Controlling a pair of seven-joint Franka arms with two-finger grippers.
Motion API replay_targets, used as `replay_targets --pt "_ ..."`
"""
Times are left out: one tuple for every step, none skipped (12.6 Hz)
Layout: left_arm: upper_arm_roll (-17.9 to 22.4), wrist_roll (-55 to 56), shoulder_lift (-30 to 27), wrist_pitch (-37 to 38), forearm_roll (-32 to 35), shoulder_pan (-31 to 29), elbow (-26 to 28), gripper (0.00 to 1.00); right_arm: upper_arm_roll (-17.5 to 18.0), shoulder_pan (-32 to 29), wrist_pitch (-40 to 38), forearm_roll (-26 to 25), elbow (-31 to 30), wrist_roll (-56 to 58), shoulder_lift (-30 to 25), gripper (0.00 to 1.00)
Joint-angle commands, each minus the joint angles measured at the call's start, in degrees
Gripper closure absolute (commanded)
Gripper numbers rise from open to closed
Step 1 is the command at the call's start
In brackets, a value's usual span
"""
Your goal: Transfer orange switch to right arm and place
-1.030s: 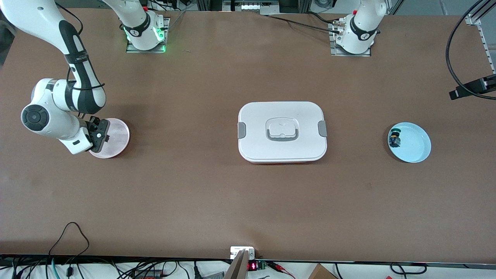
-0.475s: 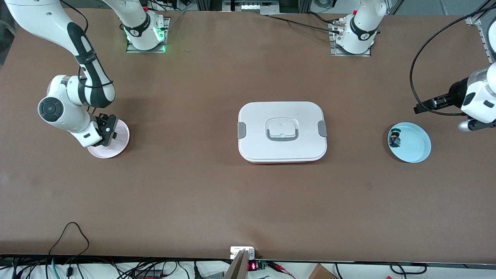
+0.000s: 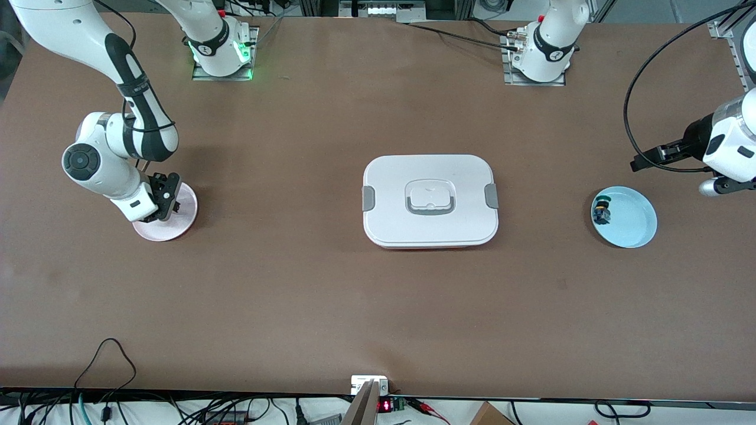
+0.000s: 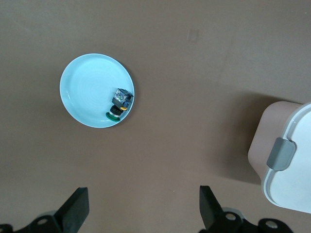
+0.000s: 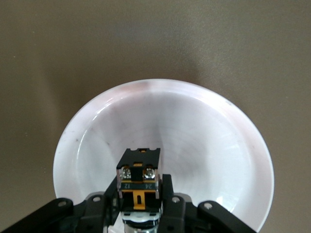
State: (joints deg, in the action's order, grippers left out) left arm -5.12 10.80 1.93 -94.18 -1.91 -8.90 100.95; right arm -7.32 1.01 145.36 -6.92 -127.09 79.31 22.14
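Since 1 second ago the right gripper (image 3: 167, 198), clamped on the orange switch (image 5: 139, 187), has tucked in over the pink plate (image 3: 183, 219) (elbow bent), while the left gripper (image 4: 141, 208) hangs spread wide.

The matt brown table (image 3: 295, 283) carries a smooth white plastic lidded box (image 3: 430, 200) and a glossy pale-blue plate (image 3: 632, 221).

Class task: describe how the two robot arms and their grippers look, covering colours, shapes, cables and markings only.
The right arm is white with broad black sections and a lettered black band; the right gripper is slim and black. The left arm is white with a black wrist part and a looping black cable; the left gripper has two dark fingers.
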Motion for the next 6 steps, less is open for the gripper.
replay_targets --pt "-0.6 0.27 -1.23 0.13 1.73 -0.07 -0.05 0.0 0.55 -1.1 2.73 -0.99 -2.02 0.76 -0.52 0.9" --pt "-0.6 0.27 -1.23 0.13 1.65 -0.16 -0.14 0.0 0.55 -1.1 2.73 -0.99 -2.11 1.1 -0.52 0.9" --pt "-0.6 0.27 -1.23 0.13 1.73 -0.07 -0.23 0.0 0.55 -1.1 2.73 -0.99 -2.11 2.67 -0.52 0.89" --pt "-0.68 0.36 -1.23 0.22 1.56 -0.07 -0.67 0.0 0.55 -1.1 2.91 -0.91 -2.11 3.65 -0.78 0.81" --pt "-0.95 0.36 -1.23 0.48 1.56 -0.07 -1.11 0.0 0.55 -1.1 2.91 -0.82 -2.02 3.57 -1.05 0.48" --pt "-1.04 0.36 -1.23 0.75 1.56 -0.07 -1.37 0.0 0.55 -1.18 3.0 -0.82 -2.02 3.83 -1.22 0.03"
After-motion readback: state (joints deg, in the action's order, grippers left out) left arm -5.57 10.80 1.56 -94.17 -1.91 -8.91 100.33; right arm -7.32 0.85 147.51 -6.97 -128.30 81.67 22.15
